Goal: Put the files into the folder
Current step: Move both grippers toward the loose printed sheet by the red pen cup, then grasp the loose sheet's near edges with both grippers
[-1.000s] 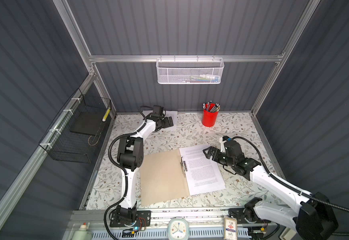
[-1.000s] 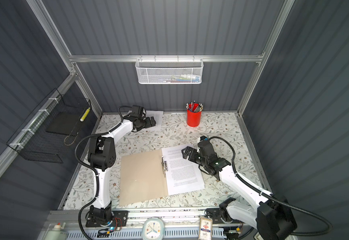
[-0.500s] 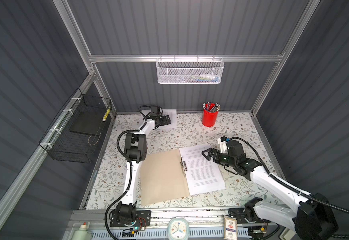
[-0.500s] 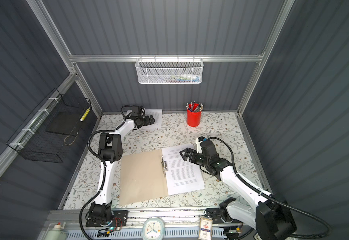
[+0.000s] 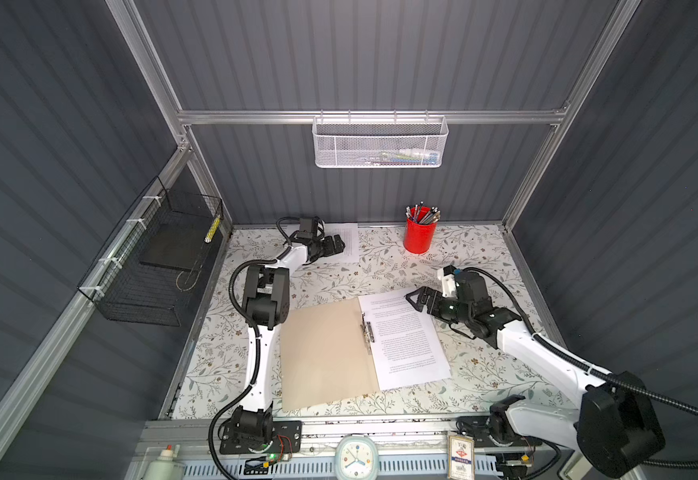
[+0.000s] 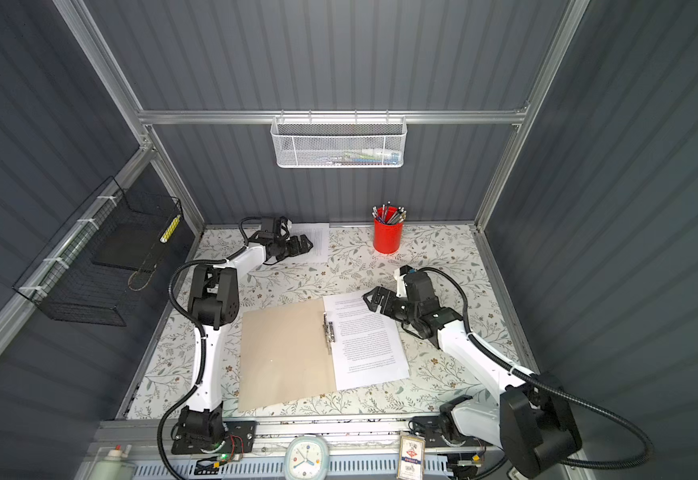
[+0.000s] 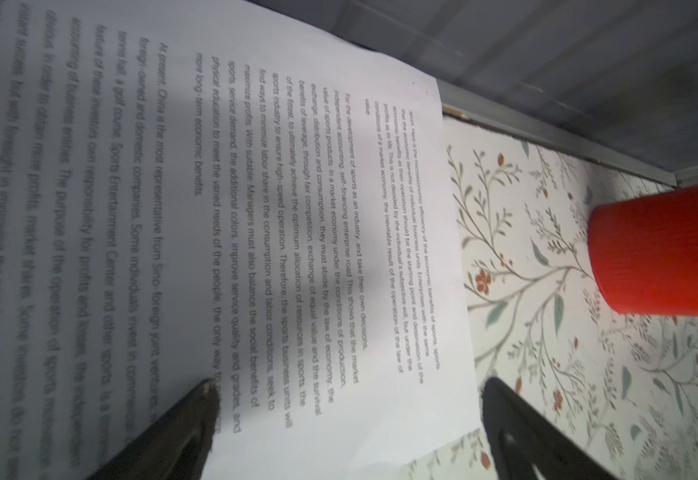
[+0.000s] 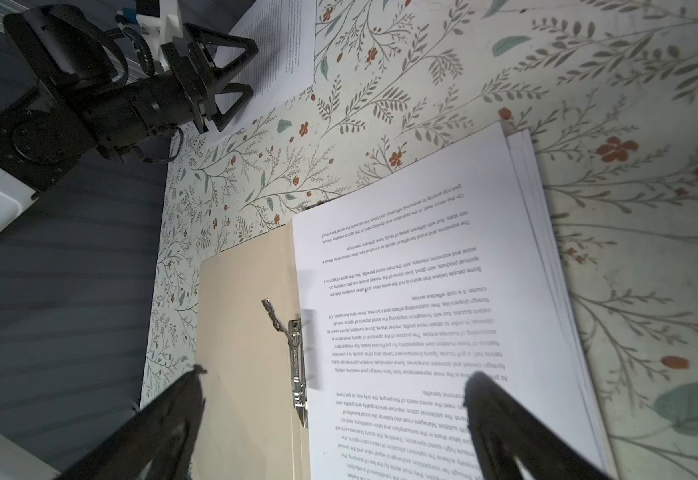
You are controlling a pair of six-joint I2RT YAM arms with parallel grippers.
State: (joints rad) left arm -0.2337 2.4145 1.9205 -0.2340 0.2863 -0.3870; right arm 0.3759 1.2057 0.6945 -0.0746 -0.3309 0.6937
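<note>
Both apart: left end effector (image 5: 342,245), right end effector (image 5: 411,303); right wrist view alone shows files (image 8: 422,291) layered.

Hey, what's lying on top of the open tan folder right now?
On the folder, a stack of printed sheets lies right of the metal clip; the left flap is bare. The stack hides whatever lies beneath it.

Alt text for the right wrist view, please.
A stack of printed sheets lies on the open tan folder beside its metal clip, with the right gripper open above them. Farther off, the left gripper hangs open over another sheet on the floral table.
</note>
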